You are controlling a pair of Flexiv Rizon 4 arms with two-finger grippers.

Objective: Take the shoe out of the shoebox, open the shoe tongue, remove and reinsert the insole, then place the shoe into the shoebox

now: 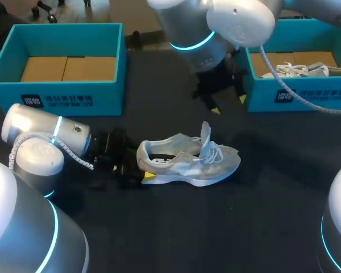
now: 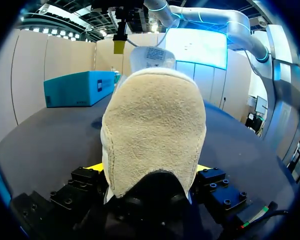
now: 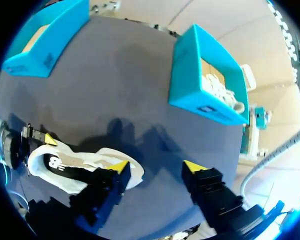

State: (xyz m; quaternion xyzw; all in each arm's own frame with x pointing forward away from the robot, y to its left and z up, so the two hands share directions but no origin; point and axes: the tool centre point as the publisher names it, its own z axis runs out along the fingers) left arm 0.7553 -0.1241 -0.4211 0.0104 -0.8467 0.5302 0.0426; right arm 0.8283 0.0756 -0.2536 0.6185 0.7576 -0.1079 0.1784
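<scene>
A white and grey shoe (image 1: 187, 160) stands upright on the dark table, its tongue (image 1: 206, 133) standing up. My left gripper (image 1: 137, 166) is at the heel. In the left wrist view the suede heel (image 2: 155, 125) fills the gap of that gripper (image 2: 150, 170), and a yellow tip presses on each side, so it is shut on the shoe. My right gripper (image 1: 228, 104) hangs above the table behind the shoe's toe, beside the right shoebox (image 1: 307, 94). Its fingers (image 3: 157, 167) stand open with nothing between them, and the shoe (image 3: 70, 167) lies below one finger.
An empty teal shoebox (image 1: 57, 94) with a cardboard floor stands at the back left. The teal box at the back right holds another white shoe (image 1: 298, 69). The table in front of the shoe is bare dark cloth.
</scene>
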